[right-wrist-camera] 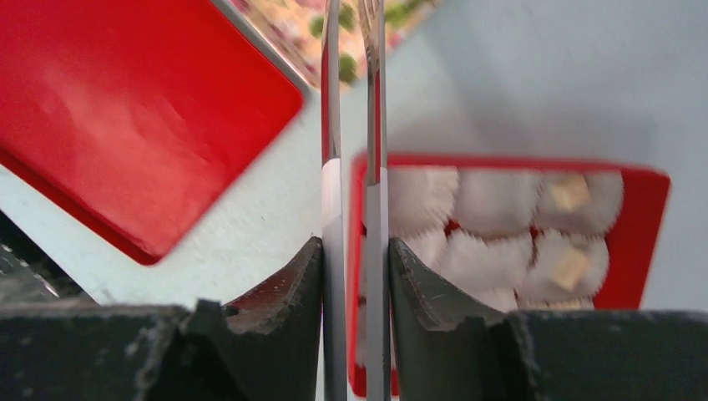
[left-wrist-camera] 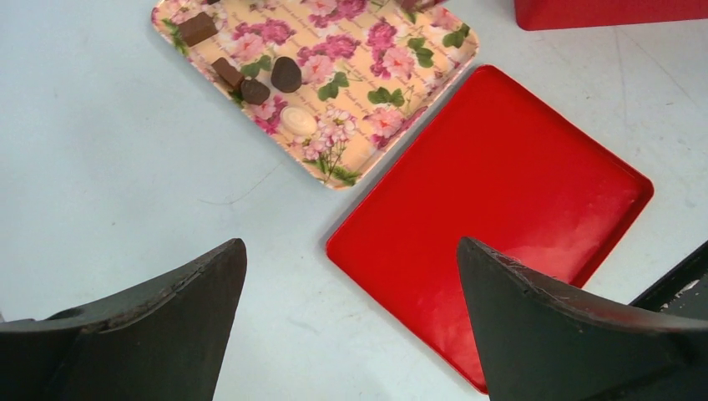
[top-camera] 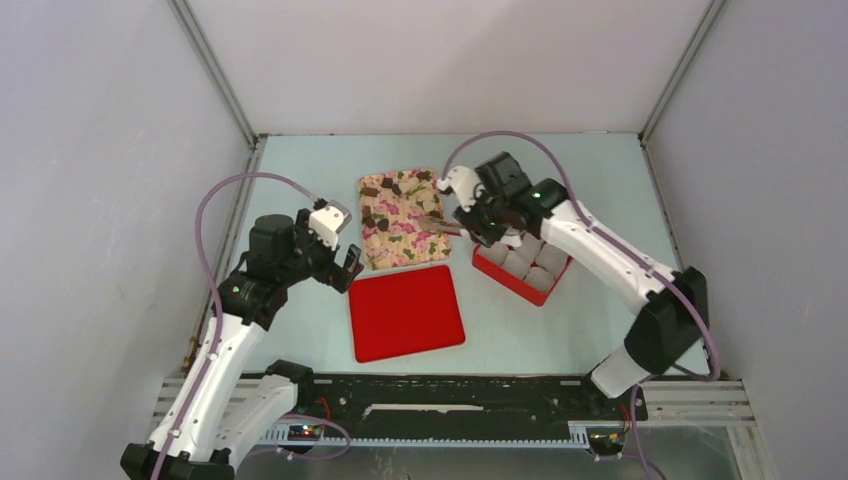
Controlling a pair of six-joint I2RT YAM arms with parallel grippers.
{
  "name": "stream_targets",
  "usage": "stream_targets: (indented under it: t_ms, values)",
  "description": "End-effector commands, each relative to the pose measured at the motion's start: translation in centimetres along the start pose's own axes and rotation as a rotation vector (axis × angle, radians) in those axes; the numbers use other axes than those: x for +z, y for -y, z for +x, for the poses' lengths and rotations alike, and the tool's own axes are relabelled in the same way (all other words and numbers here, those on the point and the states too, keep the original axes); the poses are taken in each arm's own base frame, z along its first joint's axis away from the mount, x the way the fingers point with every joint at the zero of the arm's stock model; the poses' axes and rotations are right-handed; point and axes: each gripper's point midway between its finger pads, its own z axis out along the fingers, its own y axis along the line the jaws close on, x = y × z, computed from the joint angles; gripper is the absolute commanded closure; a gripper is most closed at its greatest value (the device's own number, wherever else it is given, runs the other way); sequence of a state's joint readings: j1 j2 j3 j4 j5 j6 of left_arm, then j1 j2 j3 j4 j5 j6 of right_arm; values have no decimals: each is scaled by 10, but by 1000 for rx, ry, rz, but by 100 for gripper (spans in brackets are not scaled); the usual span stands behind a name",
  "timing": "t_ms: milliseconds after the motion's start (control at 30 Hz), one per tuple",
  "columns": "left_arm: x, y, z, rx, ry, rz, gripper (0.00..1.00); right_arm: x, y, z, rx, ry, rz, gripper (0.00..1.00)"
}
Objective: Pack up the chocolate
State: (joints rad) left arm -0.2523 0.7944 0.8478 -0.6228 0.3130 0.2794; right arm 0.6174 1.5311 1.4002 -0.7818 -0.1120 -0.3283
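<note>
My right claw [right-wrist-camera: 355, 251] was pressed onto metal tongs [right-wrist-camera: 331, 125] whose tips reached over the floral tray's [left-wrist-camera: 417, 92] right side. Most chocolate [left-wrist-camera: 286, 73] lay on that tray; three tan pieces sat in paper cups [right-wrist-camera: 493, 196] inside the red box [right-wrist-camera: 647, 217] right of the tray. My left claw [left-wrist-camera: 351, 244] hung spread off the tray's near-left corner, above the red lid [left-wrist-camera: 518, 192]

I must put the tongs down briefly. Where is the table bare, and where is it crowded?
Bare: the table at the far right corner past the red box, and the strip beyond the floral tray. Crowded: the middle, where tray, red lid, box and the right hand with the tongs sit close.
</note>
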Motion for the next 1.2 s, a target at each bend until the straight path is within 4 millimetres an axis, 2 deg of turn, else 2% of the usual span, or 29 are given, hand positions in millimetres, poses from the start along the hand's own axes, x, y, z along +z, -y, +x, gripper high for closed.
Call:
stream_targets:
  t_ms: [0, 67, 267, 433, 633, 967, 1167]
  values:
    - [-9, -10, 4, -17, -6, -64, 0, 13, -31, -58, -57, 107, -102, 67]
    - [-12, -13, 6, -26, -14, -80, 0, 25, -42, -65, -61, 96, -136, 66]
    - [-24, -24, 5, -52, -9, -142, 0, 57, -57, -81, 3, 69, -202, 61]
    - [-27, -24, 8, -66, 0, -145, 0, 80, -62, -88, 33, 35, -210, 59]
    - [-26, -25, 12, -69, 0, -149, 0, 95, -67, -94, 41, 10, -205, 58]
    - [-24, -25, 12, -72, 9, -142, 0, 118, -64, -86, -17, -59, -44, 59]
    - [-24, -23, 12, -73, 12, -135, 0, 124, -61, -76, -25, -100, -6, 62]
